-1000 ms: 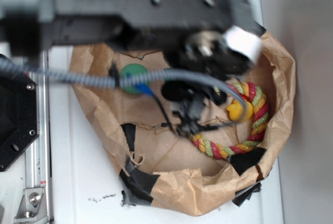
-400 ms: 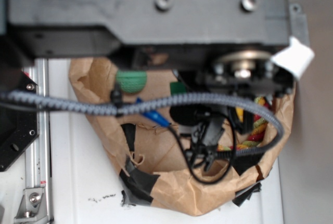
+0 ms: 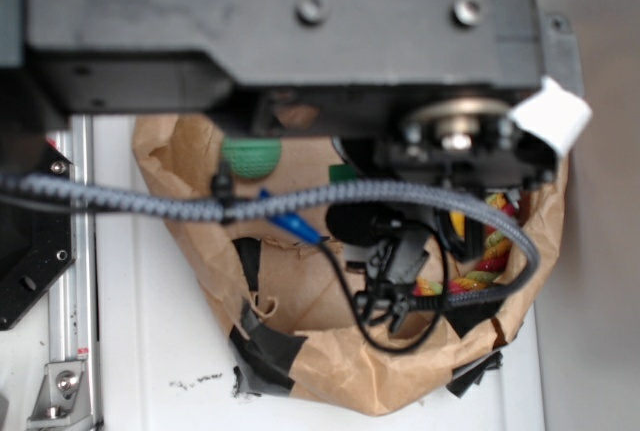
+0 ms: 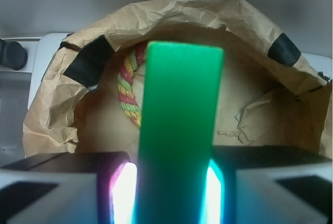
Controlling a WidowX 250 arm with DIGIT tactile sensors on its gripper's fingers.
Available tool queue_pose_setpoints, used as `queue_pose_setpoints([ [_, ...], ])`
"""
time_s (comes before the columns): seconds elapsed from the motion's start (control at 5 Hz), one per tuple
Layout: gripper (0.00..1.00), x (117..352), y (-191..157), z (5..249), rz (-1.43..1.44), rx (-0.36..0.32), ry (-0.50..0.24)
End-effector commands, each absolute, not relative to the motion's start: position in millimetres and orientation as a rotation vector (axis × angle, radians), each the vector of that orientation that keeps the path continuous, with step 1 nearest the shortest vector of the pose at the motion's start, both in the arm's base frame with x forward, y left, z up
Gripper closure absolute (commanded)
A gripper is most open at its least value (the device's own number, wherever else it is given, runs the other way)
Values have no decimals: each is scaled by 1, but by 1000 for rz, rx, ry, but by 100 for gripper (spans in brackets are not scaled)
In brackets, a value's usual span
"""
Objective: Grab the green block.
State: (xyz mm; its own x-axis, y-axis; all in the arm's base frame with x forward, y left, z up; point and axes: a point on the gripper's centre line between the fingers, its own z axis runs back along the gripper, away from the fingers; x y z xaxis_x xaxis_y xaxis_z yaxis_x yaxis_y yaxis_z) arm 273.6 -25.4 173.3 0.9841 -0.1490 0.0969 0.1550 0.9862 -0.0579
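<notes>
Since the frame a second ago, the arm has swung across the view and is now covering the upper part of the paper bag (image 3: 330, 371); since 0.4 s ago it has shifted only slightly.

Going left to right in the exterior view: the white worktop (image 3: 150, 341) is lying bare along its left edge beside a metal rail. The bag is sitting toward the worktop's right edge. At the bag's upper left, the dimpled green ball (image 3: 250, 156) is resting part-hidden under the arm. A grey cable (image 3: 300, 199) is crossing the bag. At the right, the coloured rope (image 3: 480, 261) is showing beneath the wrist.

In the wrist view, the end effector (image 4: 174, 182) is clamping the green block (image 4: 179, 130) between its two lit fingers (image 4: 122, 193), closed to the block's width. The block is projecting forward, above the bag floor and in front of the rope.

Risks, as judged: the block is smooth, and only its lower end is gripped, so a fast move could be pivoting or slipping it out. The slack cable loop could be snagging the bag rim.
</notes>
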Motion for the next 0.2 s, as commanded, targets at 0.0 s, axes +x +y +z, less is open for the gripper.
queue_pose_setpoints([
  [0.0, 100, 270, -30, 181, -246, -15, -61],
])
